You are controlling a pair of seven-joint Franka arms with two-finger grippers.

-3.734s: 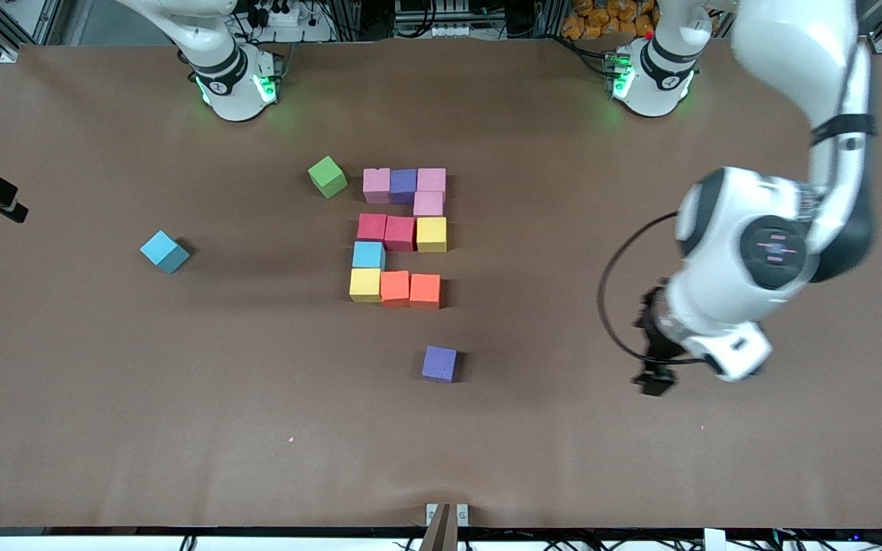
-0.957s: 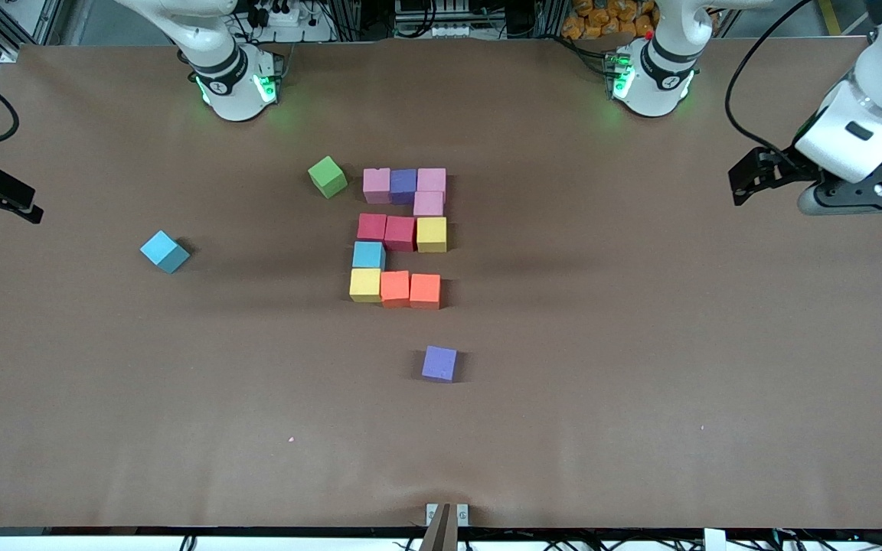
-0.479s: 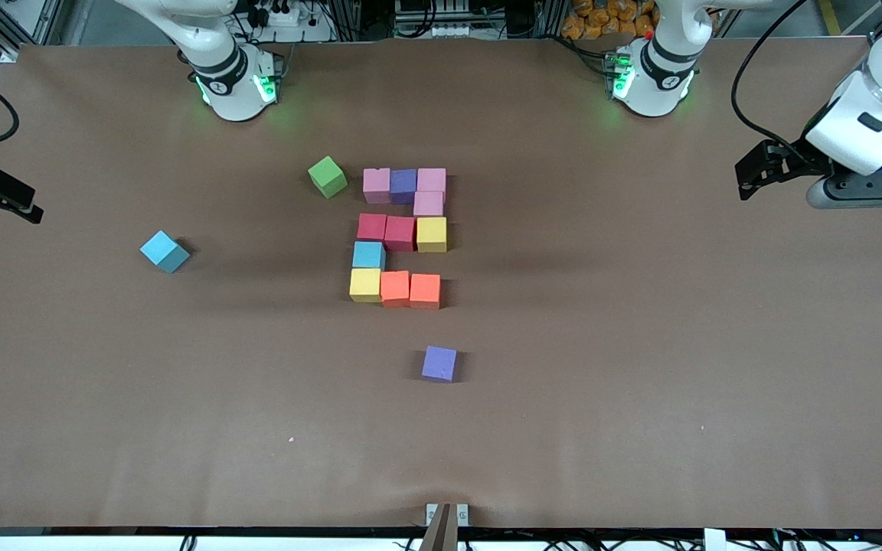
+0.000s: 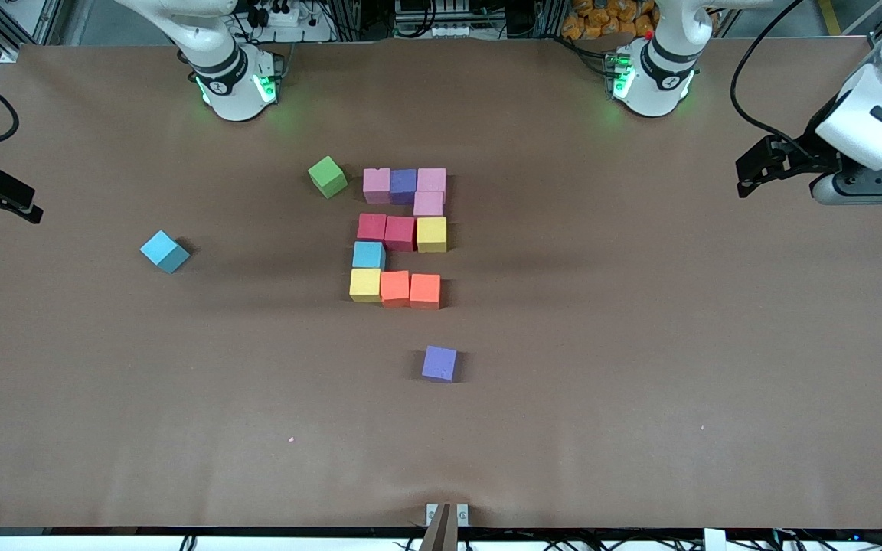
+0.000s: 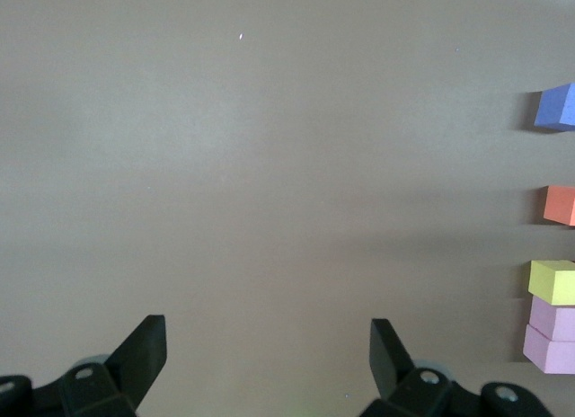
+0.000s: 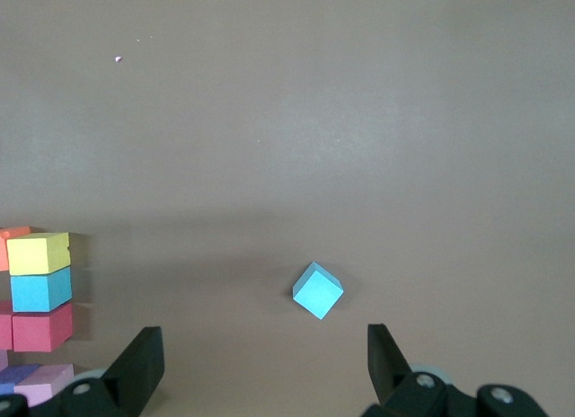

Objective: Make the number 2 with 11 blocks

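Since the earliest frame, the right arm has moved only slightly, the left arm much farther: it has swung up from the table's middle ground to the left arm's end, and over the last second it has drifted slightly farther outward. None of the cubes has shifted.

Left gripper (image 4: 747, 170) hangs above bare table at that end, jaws spread wide and holding nothing; its two fingers (image 5: 144, 354) frame empty table in the left wrist view. Right gripper (image 6: 260, 363) is likewise spread and empty, waiting over the right arm's end of the table, barely inside the front view's edge; a loose light blue cube (image 6: 317, 290) lies on the table between its fingers in the right wrist view.

Number 2 (image 4: 401, 237) lies at mid-table, between the two bases and nearer the camera than both. Its farthest row is pink (image 4: 376, 184), purple (image 4: 403, 185), pink (image 4: 431, 180); a third pink (image 4: 428, 203) sits under the last one. Next row: red (image 4: 371, 227), red (image 4: 400, 233), yellow (image 4: 431, 234). A light blue block (image 4: 368, 255) follows, then the nearest row of yellow (image 4: 364, 285), orange (image 4: 394, 288), orange (image 4: 425, 291). All touch their neighbours.

Green cube (image 4: 327, 177) sits just beside the top row, toward the right arm's end, turned askew. A spare purple cube (image 4: 439, 363) lies alone nearer the camera than the digit
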